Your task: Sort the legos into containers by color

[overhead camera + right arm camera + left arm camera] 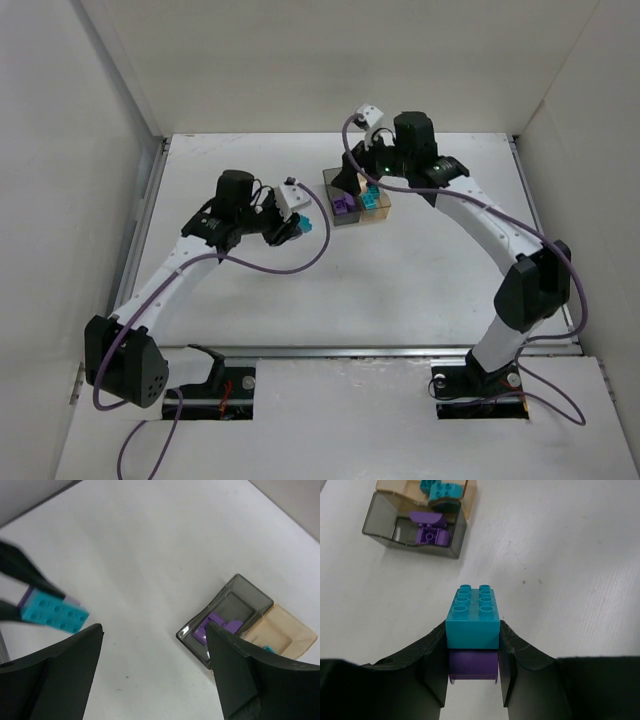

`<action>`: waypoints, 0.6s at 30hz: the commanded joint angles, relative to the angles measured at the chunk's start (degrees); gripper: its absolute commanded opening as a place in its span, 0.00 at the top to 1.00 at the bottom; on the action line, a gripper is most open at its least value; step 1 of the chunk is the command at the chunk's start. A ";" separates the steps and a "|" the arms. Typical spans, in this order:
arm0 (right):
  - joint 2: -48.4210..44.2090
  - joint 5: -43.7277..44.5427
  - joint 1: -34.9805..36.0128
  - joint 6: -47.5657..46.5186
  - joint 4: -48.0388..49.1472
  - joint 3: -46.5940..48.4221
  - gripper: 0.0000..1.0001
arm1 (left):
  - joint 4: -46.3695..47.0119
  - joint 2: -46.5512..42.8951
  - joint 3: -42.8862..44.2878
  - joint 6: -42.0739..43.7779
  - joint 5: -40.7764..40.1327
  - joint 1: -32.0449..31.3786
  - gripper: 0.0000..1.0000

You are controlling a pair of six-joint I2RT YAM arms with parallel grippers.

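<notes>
While the left hand pinches a glossy studded teal brick, a purple piece seemingly clipped beneath, the right hand hangs spread above translucent boxes near the worktop's far edge: the smoky-grey box holds purple legos, the amber box two teal legos.

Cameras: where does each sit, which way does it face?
Top external: above and behind the bases, looking down on the white table; both arms show.
Left wrist: faces forward past the left gripper, shut on a teal-on-purple lego stack.
Right wrist: looks down past the open right gripper.
Shared: both wrist views show the stack, smoky grey plastic box, amber box.
</notes>
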 commanded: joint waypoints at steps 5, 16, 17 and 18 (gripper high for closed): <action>-3.77 -14.43 5.57 -31.35 -8.90 -5.91 0.22 | -9.88 3.57 11.91 9.60 22.67 4.81 1.00; -4.83 -15.05 11.11 -27.70 0.04 -7.24 0.23 | -13.06 5.24 13.50 12.44 27.43 4.73 1.00; -4.22 -16.53 11.11 -27.17 0.57 -7.24 0.25 | -13.06 5.24 13.50 12.44 27.43 4.73 1.00; -4.21 -16.54 11.11 -27.17 0.58 -6.72 0.28 | -13.06 4.72 13.50 12.44 27.43 4.73 1.00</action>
